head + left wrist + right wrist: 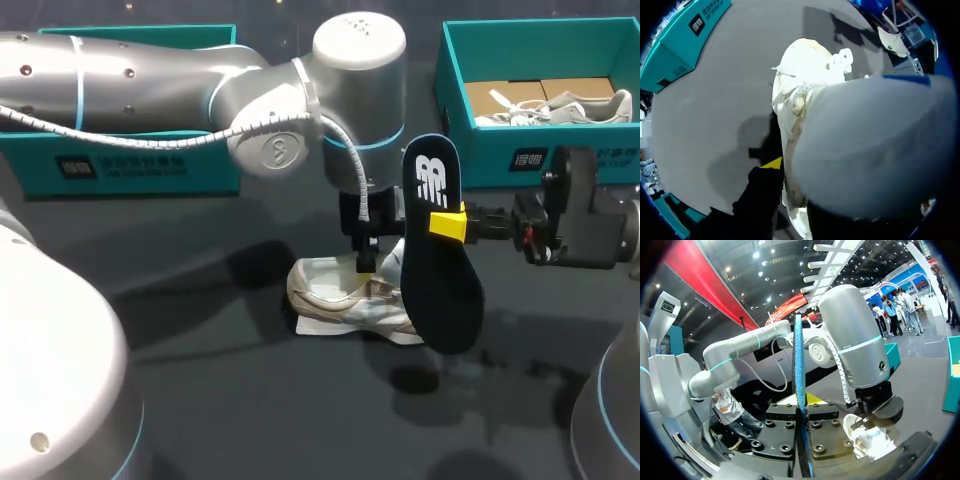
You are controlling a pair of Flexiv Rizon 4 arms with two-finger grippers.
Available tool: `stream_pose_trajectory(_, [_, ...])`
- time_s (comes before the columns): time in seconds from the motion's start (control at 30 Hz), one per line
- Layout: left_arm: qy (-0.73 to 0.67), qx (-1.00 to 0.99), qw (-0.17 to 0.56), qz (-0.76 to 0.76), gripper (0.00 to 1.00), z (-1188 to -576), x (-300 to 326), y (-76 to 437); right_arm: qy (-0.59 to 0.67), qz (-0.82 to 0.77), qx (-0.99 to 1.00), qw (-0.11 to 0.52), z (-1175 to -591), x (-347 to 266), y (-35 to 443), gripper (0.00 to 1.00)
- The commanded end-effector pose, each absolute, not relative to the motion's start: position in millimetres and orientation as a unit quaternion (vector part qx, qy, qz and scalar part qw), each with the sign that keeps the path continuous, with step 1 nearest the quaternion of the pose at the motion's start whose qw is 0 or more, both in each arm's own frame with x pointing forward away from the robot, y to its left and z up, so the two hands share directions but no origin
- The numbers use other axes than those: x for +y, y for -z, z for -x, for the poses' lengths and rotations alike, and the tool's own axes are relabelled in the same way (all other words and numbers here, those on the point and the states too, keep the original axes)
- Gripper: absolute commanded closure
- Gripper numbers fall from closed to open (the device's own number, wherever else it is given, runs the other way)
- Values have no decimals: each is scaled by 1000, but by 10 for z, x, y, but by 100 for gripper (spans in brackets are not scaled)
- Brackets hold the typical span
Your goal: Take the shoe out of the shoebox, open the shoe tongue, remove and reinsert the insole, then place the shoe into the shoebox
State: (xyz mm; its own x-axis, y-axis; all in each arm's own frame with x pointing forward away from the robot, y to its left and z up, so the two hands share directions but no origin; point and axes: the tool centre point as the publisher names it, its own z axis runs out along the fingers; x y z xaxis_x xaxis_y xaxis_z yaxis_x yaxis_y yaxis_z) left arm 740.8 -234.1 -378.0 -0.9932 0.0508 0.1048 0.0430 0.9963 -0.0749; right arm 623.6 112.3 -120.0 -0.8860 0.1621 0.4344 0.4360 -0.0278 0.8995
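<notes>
Our right pincer (447, 224) grips the insole (445, 300); its wrist view shows only the thin edge. Our left pincer (366, 265) is at the shoe (335, 295); open or closed, we cannot tell.

— Where did your cameras look from?
— Head view looked down on my surface (200, 340) from above, behind. Left wrist faced down, close; right wrist looked across, level. All three shared the shoe (340, 300).
</notes>
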Motion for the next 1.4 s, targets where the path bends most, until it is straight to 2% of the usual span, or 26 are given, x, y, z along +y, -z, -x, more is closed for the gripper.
stream_pose_trajectory(0.03, [-35, -997, 54, 31, 100, -7402, -2348, 3768, 683, 218, -690, 99, -6218, 1132, 1203, 100])
stream_pose_trajectory(0.3, [-49, -993, 68, 82, 100, -7442, -2256, 3592, 683, 218, -690, 99, -6218, 1132, 1203, 100])
stream_pose_trajectory(0.43, [-67, -975, 87, 193, 100, -7511, -2199, 3370, 683, 218, -690, 99, -6218, 1132, 1203, 100])
stream_pose_trajectory(0.93, [-67, -975, 87, 193, 100, -7511, -2199, 3370, 683, 218, -690, 99, -6218, 1132, 1203, 100])
stream_pose_trajectory(1.23, [-23, -879, 18, 477, 100, -7544, -2134, 3115, 683, 218, -690, 99, -6218, 1132, 1203, 100])
stream_pose_trajectory(1.4, [-23, -879, 18, 477, 100, -7544, -2134, 3115, 683, 218, -690, 99, -6218, 1132, 1203, 100])
